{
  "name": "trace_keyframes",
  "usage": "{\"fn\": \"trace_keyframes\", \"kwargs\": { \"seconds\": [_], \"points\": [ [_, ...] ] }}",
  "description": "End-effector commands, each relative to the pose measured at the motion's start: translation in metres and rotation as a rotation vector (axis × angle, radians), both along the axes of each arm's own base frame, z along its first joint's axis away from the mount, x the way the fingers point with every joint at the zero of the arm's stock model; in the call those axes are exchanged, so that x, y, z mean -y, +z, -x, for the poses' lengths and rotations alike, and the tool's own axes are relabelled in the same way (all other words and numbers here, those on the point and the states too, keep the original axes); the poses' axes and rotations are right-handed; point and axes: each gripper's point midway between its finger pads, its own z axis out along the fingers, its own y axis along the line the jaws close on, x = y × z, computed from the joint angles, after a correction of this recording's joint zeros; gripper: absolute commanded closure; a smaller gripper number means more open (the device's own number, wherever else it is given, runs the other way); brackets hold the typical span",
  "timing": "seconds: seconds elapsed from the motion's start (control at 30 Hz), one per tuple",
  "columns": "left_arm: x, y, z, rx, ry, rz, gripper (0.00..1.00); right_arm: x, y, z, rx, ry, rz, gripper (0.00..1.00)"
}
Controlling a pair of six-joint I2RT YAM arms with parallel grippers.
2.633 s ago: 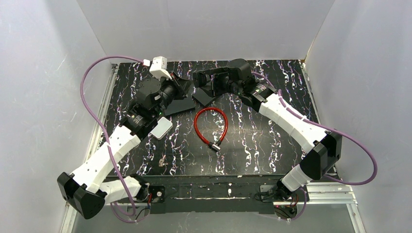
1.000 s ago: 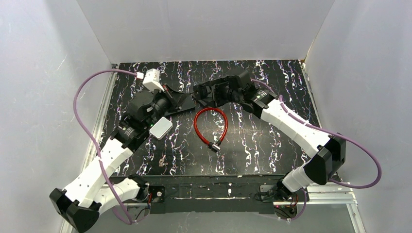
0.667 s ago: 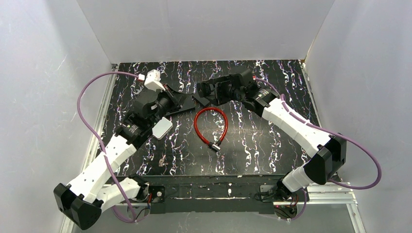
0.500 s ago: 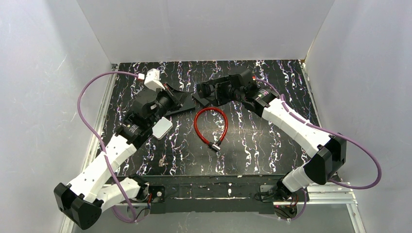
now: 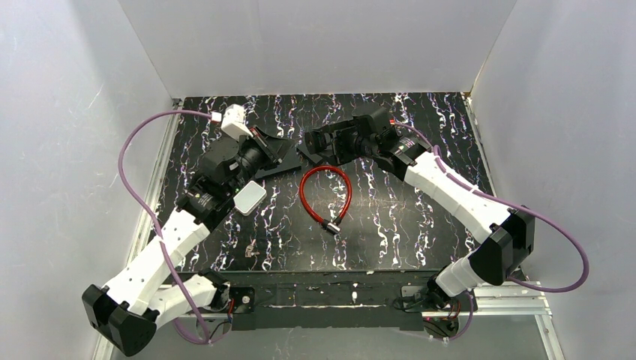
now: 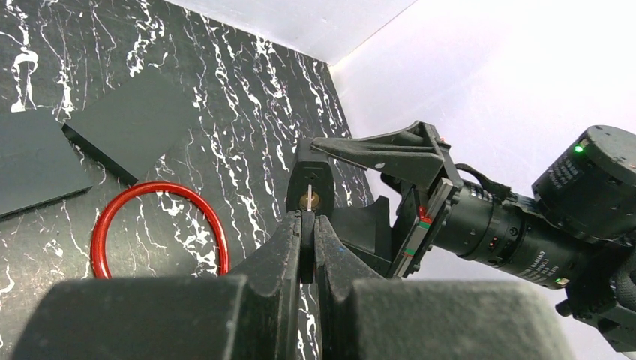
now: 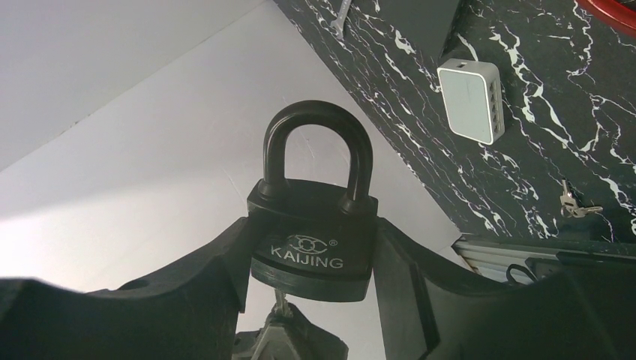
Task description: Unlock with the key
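Observation:
A black KAIJING padlock (image 7: 315,206) is held in the air between the fingers of my right gripper (image 7: 313,229), its shackle closed and pointing away. My left gripper (image 6: 307,219) is shut on the dark head of the key. The key's thin silver blade (image 6: 309,199) stands in front of the brass keyhole on the padlock's underside (image 6: 309,184). In the right wrist view the blade (image 7: 280,302) points at the lock body from below. From above, both grippers meet at the back middle of the table, left gripper (image 5: 289,150) against right gripper (image 5: 311,144).
A red cable loop (image 5: 326,193) lies mid-table below the grippers. A white box (image 5: 250,198) sits by the left arm, and small silvery keys on a ring (image 5: 250,251) lie nearer the front. Dark flat plates (image 6: 131,124) and a wrench (image 7: 342,19) lie at the back.
Over the earlier frames the two grippers shifted slightly at the back of the table and the left wrist turned. In the last half second almost nothing moved.

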Motion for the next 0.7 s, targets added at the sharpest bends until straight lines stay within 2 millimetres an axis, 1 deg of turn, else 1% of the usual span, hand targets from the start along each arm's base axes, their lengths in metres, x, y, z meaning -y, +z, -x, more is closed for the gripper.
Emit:
{"fn": "trace_keyframes", "kwargs": {
  "seconds": [0.0,0.13,0.3,0.67],
  "points": [
    [0.008,-0.001,-0.003,-0.002,-0.025,0.018,1.0,-0.01,0.068,-0.007,0.133,0.002,-0.149,0.99],
    [0.012,0.001,-0.01,-0.003,-0.024,0.015,1.0,-0.012,0.068,-0.007,0.128,0.005,-0.16,0.99],
    [0.015,-0.002,-0.015,-0.017,-0.021,0.015,1.0,-0.012,0.07,-0.008,0.133,0.003,-0.167,0.99],
    [0.02,0.004,-0.012,-0.009,-0.039,0.033,1.0,-0.015,0.068,-0.012,0.134,0.003,-0.168,0.99]
  ]
}}
